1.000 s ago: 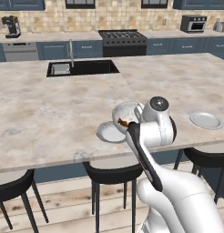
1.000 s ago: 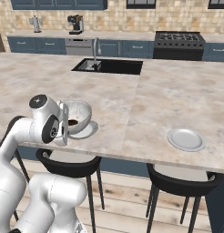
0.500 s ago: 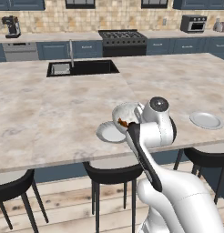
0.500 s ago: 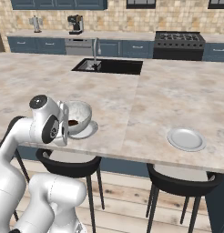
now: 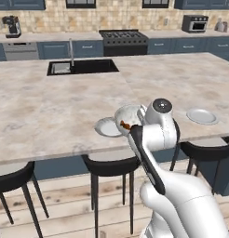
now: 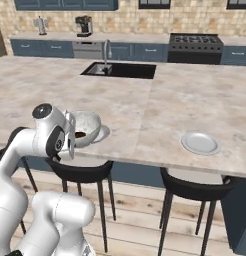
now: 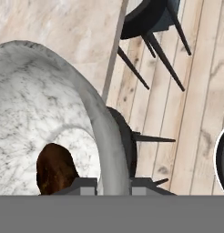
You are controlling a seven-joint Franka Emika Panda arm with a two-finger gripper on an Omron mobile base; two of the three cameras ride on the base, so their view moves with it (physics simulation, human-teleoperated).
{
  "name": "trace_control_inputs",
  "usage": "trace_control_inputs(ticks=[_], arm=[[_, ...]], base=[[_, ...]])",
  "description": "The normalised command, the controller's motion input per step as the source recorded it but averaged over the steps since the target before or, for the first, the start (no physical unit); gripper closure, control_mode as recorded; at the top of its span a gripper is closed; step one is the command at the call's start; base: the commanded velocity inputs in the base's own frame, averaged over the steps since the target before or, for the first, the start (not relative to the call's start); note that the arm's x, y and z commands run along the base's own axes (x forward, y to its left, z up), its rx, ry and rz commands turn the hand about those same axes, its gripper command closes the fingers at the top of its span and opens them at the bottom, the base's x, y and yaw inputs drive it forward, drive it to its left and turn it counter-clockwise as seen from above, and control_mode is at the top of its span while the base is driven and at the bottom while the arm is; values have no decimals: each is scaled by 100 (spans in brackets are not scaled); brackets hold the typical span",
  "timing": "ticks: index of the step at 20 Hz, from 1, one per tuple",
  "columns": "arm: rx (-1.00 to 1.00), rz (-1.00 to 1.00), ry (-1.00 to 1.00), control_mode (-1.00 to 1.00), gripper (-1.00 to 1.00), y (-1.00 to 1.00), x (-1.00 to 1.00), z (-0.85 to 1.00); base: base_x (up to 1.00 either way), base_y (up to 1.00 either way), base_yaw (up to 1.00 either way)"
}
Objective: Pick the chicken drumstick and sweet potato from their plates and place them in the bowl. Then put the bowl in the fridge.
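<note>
Little has shifted since the earlier frames: arm and bowl stay where they were. Mottled beige stone counter [image 5: 51, 116] spans mid-frame. Black round stools [image 6: 82, 172] stand along its lower edge. Two shallow pale plates, one [image 5: 106, 127] at centre, another [image 5: 202, 116] at right. Glossy grey-veined bowl [image 7: 45, 113], brown food [image 7: 54, 168] inside, has its rim clamped between the gripper [image 7: 114, 184] fingertips at lower centre.

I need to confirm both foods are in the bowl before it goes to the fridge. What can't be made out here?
- Bowl contents: hand view shows one brown lump, cut off at the bottom edge; a second food cannot be told.
- Bowl in the left base view: the arm covers its near side.
- Gripper: tips barely show, straddling the rim.
</note>
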Motion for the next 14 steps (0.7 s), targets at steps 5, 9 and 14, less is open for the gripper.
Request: trace_control_inputs(ticks=[5, 9, 14], arm=[[0, 0, 0, 100, 100, 0, 0, 0], [0, 0, 0, 100, 100, 0, 0, 0], [0, 0, 0, 100, 100, 0, 0, 0]], base=[[-64, -26, -1], [-21, 0, -74], [-1, 2, -100]])
